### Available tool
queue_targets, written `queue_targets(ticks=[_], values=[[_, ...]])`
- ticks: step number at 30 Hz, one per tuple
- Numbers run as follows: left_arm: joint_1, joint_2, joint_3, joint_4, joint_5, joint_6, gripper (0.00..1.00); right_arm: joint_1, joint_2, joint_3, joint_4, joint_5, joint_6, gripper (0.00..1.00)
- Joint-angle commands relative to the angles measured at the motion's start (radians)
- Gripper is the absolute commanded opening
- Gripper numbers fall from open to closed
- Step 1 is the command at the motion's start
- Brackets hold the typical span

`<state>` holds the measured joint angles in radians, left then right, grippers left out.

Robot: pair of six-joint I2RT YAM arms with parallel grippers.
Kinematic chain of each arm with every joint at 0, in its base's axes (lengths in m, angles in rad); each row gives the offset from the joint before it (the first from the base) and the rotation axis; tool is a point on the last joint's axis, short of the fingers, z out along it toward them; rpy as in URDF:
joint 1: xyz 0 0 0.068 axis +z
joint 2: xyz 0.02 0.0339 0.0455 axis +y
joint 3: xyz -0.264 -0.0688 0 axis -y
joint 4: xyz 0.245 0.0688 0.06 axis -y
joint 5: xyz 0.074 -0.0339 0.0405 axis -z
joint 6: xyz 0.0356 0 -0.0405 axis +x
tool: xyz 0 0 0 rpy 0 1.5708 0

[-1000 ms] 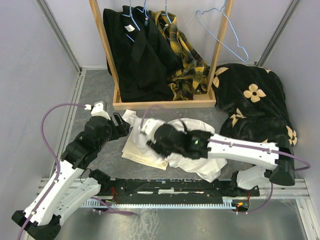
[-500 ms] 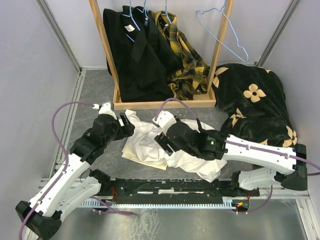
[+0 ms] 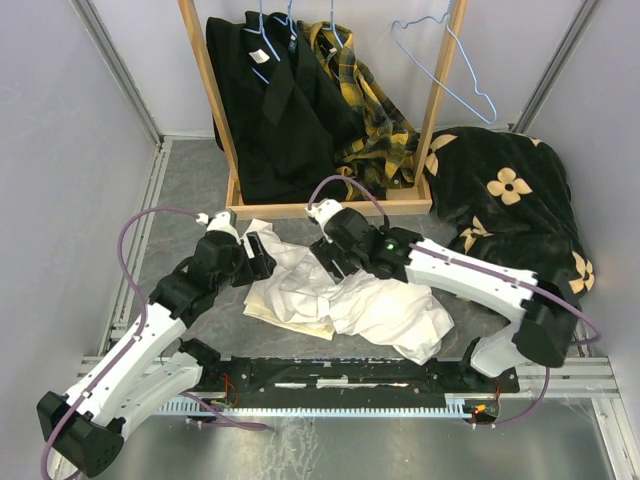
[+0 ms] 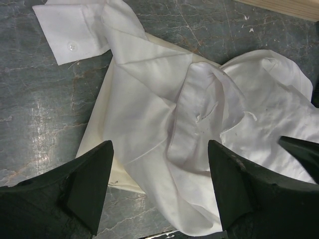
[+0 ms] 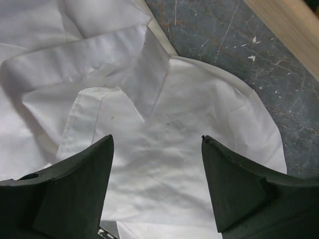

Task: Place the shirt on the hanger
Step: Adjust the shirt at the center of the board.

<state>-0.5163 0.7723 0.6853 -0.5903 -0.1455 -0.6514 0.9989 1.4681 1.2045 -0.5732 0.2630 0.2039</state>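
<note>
Both arms have pushed farther across the desk [image 3: 190, 190]. The right end effector [image 5: 155, 142], spread and empty, now hovers over the collar of the white shirt [image 3: 345, 300]. The left end effector [image 4: 159, 145], also spread, hangs above the shirt's left end. A collar grasp looks imminent, but the light-blue hanger [image 3: 447, 62] hangs well beyond both.

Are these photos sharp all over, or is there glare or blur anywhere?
Top view: even light, sharp, black clothes lose detail. Left wrist: shirt crisp, table shows sheen, left claw dark. Right wrist: bright shirt, folds visible, right claw dark.
</note>
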Motion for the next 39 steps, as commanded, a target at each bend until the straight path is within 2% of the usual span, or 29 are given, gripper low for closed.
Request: queue_targets(ticks=[1,9,18,20,23,25,27,30,34,39], values=[[0.005,-0.044,0.032,0.003,-0.01,-0.024,0.82,-0.005,0.103,0.054,0.055,-0.044,-0.039,0.78],[0.005,-0.071,0.037,-0.021,-0.019,-0.019,0.82,-0.005,0.222,0.076,0.085,0.033,-0.06,0.75],[0.005,-0.086,0.052,-0.04,-0.028,-0.013,0.82,-0.015,0.343,0.127,0.16,0.119,-0.074,0.63],[0.005,-0.094,0.046,-0.042,-0.034,-0.016,0.82,-0.016,0.36,0.138,0.16,0.142,-0.081,0.58],[0.006,-0.093,0.038,-0.035,-0.031,-0.017,0.82,-0.02,0.366,0.137,0.18,0.16,-0.087,0.41],[0.006,-0.086,0.045,-0.032,-0.03,-0.015,0.81,-0.023,0.362,0.131,0.2,0.172,-0.087,0.25],[0.005,-0.082,0.052,-0.028,-0.03,-0.008,0.81,-0.024,0.343,0.114,0.228,0.191,-0.087,0.09],[0.006,-0.093,0.07,-0.026,-0.037,0.009,0.81,-0.024,0.282,0.071,0.284,0.228,-0.094,0.0],[0.005,-0.132,0.11,-0.022,-0.044,0.058,0.81,-0.023,0.154,0.023,0.324,0.261,-0.131,0.0],[0.006,-0.164,0.213,-0.016,-0.037,0.141,0.82,-0.024,-0.079,-0.075,0.451,0.194,-0.205,0.0]])
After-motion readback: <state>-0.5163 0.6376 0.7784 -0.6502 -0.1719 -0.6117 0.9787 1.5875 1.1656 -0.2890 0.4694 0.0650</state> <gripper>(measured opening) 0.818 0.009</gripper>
